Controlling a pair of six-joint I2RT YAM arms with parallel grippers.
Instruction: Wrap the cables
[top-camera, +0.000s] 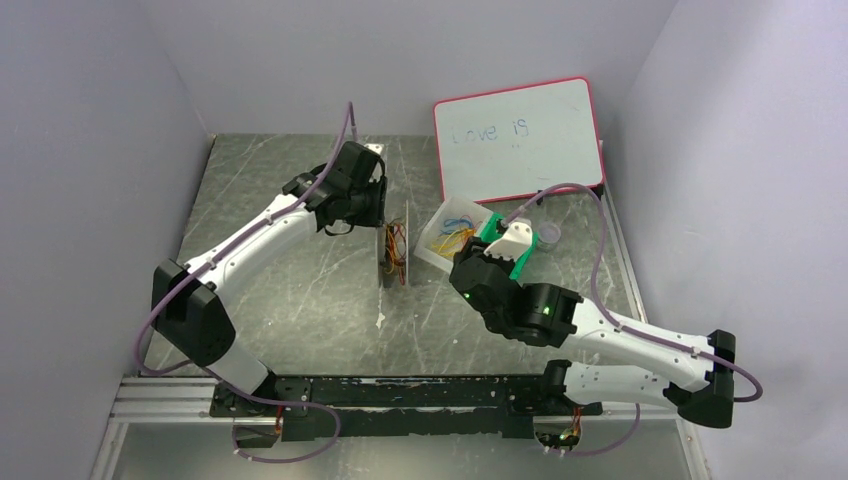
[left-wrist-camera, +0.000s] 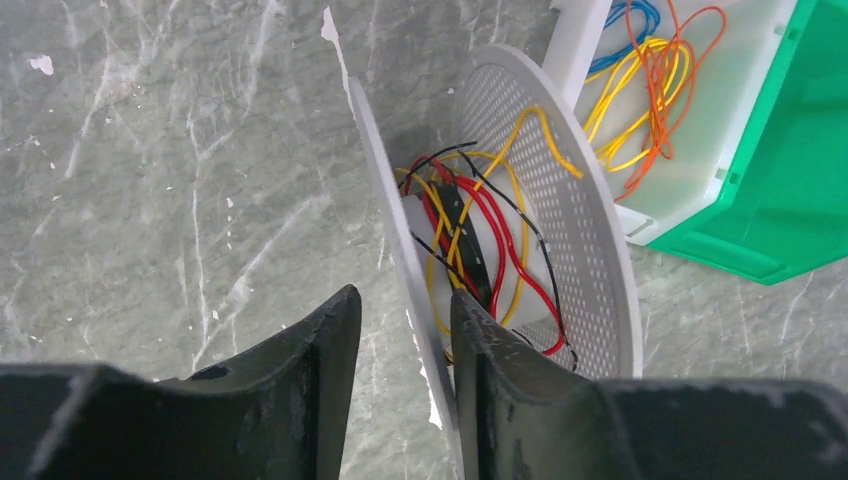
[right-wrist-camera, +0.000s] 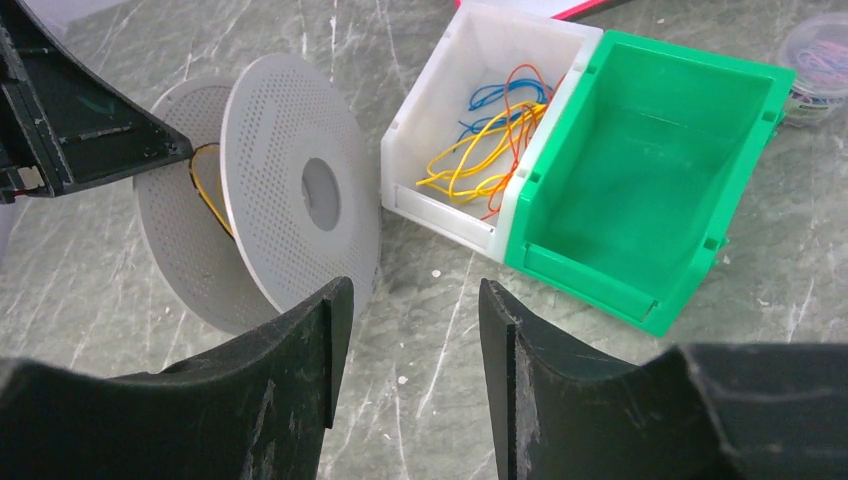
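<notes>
Red cables (left-wrist-camera: 510, 245) coil round upright spool (left-wrist-camera: 590, 200); left hand (left-wrist-camera: 405, 300) spread astride its rim, right hand (right-wrist-camera: 415, 290) spread.

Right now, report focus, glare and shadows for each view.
Top external view: even, diffuse light, no glare, everything sharp. Left wrist view: white perforated spool crisp, a shadow between its flanges, left gripper dark and featureless. Right wrist view: white bin crisp, right gripper equally dark.
</notes>
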